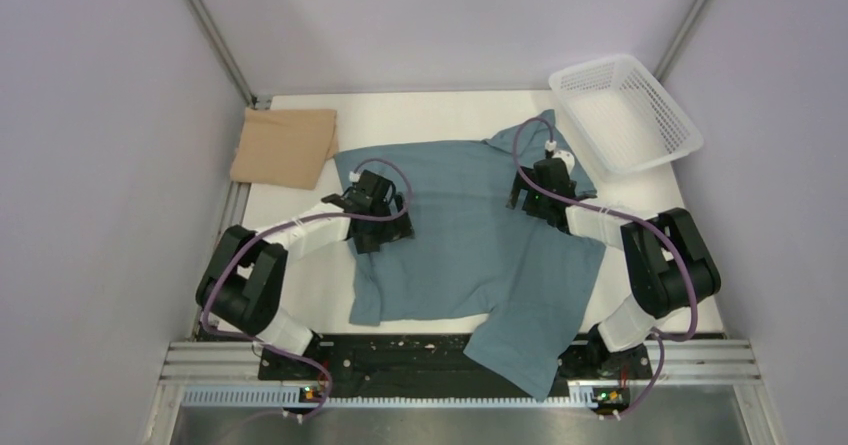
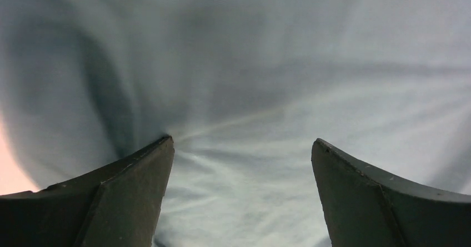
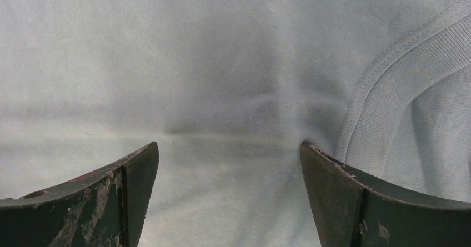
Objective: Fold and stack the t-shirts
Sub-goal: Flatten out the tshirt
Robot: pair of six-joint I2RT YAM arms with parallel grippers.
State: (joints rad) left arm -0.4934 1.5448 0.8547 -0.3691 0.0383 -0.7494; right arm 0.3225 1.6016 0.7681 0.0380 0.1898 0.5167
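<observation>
Plainly, two t-shirts are counted. One teal-blue shirt [image 1: 470, 235] is spread nearly flat across the middle of the table [image 1: 420, 115]. One tan shirt [image 1: 285, 147] is folded into a pad at the far left corner. One white mesh basket [image 1: 665, 94] is seen at the far right corner, just beside the blue shirt's far sleeve.

Two arms are counted, each with one claw set down on the blue cloth. The left gripper [image 1: 378, 210] is placed on the shirt's left part, and the right gripper [image 1: 540, 190] near its neck. In the left wrist view the left gripper [image 2: 241, 147] is shown spread wide. Its fingers [image 2: 128, 197] are pressed onto the fabric, creases run from the left tip, and nothing is clamped between them. In the right wrist view the right gripper [image 3: 229, 147] is likewise held wide apart on the cloth with nothing pinched. The ribbed collar [image 3: 389, 80] is seen just beside its right finger.

At the edges, the blue shirt's near right corner is draped over the table's near edge and across the black base plate [image 1: 400, 357]. Its far left corner is brought up against the tan shirt.

Bare table is left along the far edge between tan shirt and basket. It is also left in strips beside the blue shirt on the left and right.
</observation>
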